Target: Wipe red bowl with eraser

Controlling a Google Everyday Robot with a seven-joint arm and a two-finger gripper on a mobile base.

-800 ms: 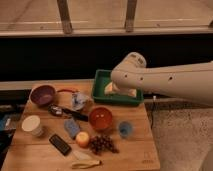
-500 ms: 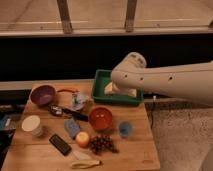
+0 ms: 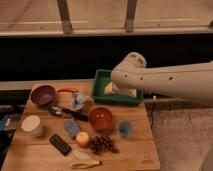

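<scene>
The white arm's gripper (image 3: 119, 89), fingers spread and empty, hangs over the green tray (image 3: 101, 82) at the wooden table's (image 3: 137, 150) back edge. The red bowl (image 3: 100, 118) sits mid-table, apart from it. The eraser (image 3: 60, 144) lies near the front edge, left of centre, well apart.

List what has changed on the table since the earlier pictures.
Nothing visibly changed. The claw hangs as before under the arm's end, over the green tray. The eraser and the red bowl lie where they were on the table.
</scene>
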